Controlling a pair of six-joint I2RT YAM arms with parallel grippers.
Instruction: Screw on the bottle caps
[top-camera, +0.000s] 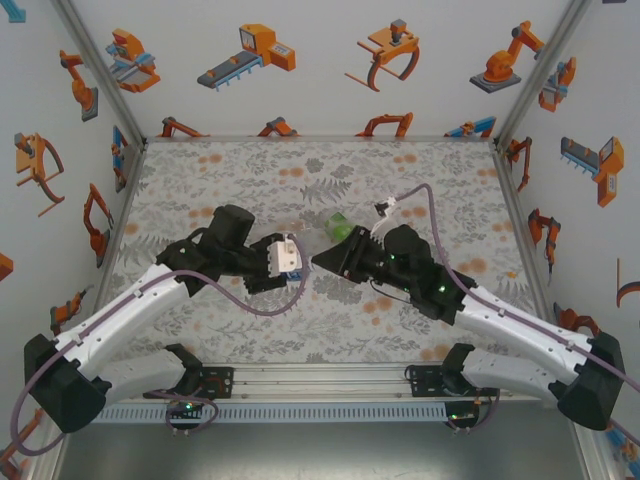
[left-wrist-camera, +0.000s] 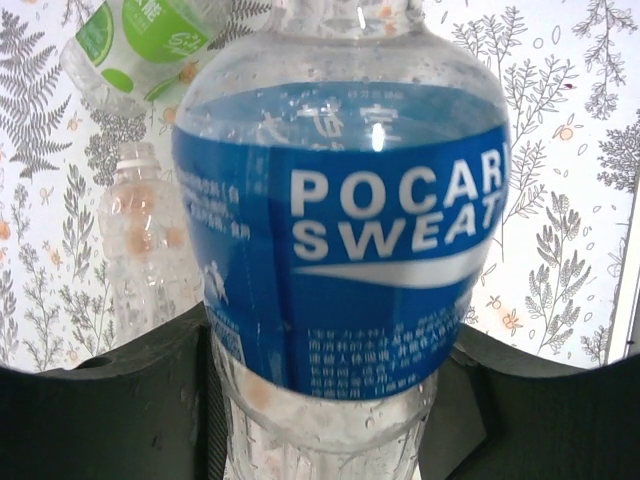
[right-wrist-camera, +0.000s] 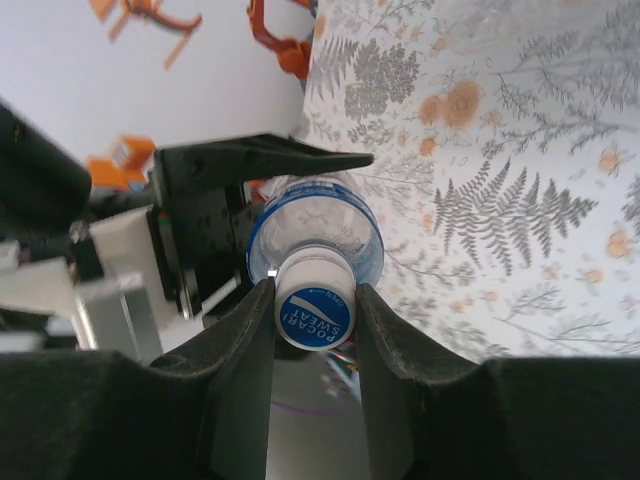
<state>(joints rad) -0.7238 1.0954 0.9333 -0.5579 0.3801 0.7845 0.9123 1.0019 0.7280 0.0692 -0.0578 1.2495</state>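
Closest, right tool (right-wrist-camera: 315, 296) pinches the cap (right-wrist-camera: 314, 320) of the blue-label bottle (left-wrist-camera: 340, 240), clamped tilted by left tool (top-camera: 303, 258), neck rightward.

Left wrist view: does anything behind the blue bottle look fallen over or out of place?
Yes. The green-label bottle and the plain bottle both seem to lie on their sides on the floral cloth, not upright; the green one is askew at the frame's edge. I see no spill or damage.

Right gripper (right-wrist-camera: 315, 293) clamped around white cap (right-wrist-camera: 313, 308), cap on blue-label bottle (right-wrist-camera: 322, 218), floral tabletop (right-wrist-camera: 500, 200) behind
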